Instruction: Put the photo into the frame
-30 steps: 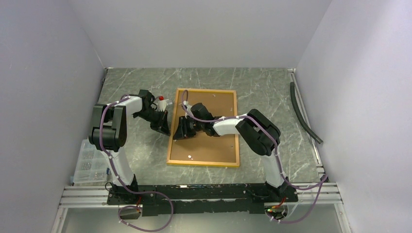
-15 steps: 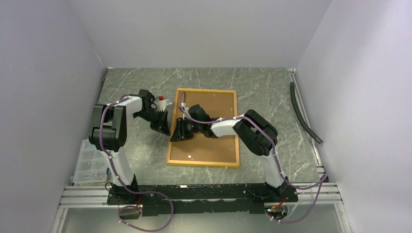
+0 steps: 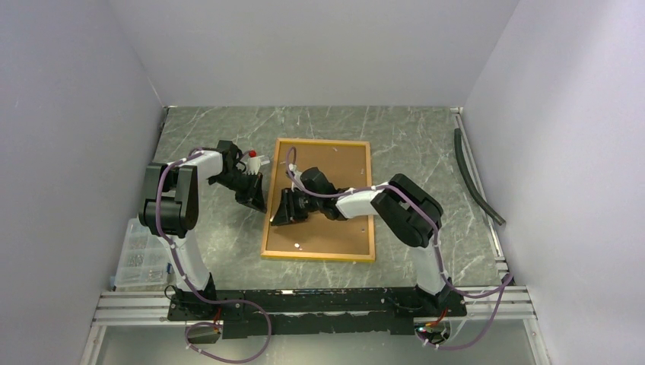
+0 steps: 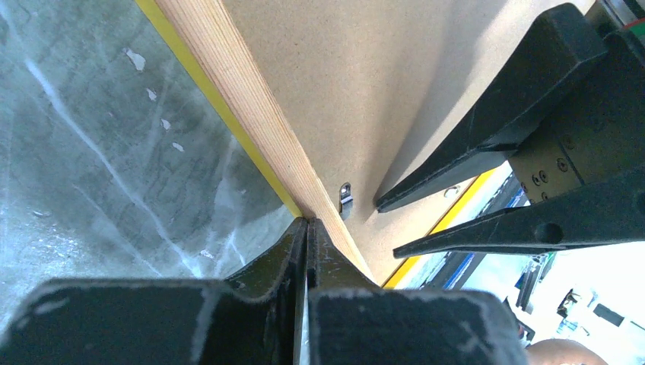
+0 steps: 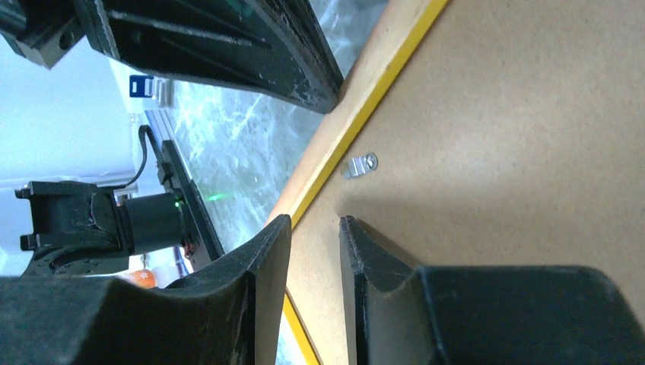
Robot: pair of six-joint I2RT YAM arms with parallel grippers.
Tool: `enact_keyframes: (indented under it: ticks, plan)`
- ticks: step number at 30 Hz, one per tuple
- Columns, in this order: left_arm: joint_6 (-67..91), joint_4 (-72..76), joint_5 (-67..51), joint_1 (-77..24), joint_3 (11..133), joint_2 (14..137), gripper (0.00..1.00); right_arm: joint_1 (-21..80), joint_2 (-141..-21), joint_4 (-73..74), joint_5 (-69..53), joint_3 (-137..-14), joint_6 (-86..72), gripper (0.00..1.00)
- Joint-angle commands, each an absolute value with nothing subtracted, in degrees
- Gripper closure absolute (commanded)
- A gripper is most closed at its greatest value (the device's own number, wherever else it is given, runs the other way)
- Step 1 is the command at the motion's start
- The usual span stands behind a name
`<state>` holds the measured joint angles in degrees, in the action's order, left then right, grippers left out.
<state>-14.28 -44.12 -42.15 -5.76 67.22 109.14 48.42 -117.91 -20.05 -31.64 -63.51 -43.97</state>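
Wooden frame (image 3: 371,205) rail: left fingers (image 4: 335,266) shut at its outer edge, right fingers (image 5: 258,266) slightly parted, empty, inside.

White arms (image 3: 201,161) carry black joints, purple cables (image 3: 161,217), tapered black jaws.

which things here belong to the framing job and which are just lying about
Job: yellow-edged wooden picture frame, brown backing board, small metal clip, left gripper, right gripper.
Lying about: clear plastic parts box, black curved hose.
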Motion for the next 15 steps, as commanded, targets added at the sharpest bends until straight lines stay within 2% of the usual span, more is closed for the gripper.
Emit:
enact_keyframes:
  ticks: [1, 15]
  plan:
    - [-16.3, -43.0, -41.1, -6.1, 68.2, 108.1, 0.93, 48.3, -114.9, -21.2, -29.6, -60.9, -43.7, 0.66]
    - [-16.1, -43.0, -41.5, -6.1, 68.3, 108.2, 0.93, 48.3, -118.9, -22.9, -22.2, -62.6, -45.9, 0.68]
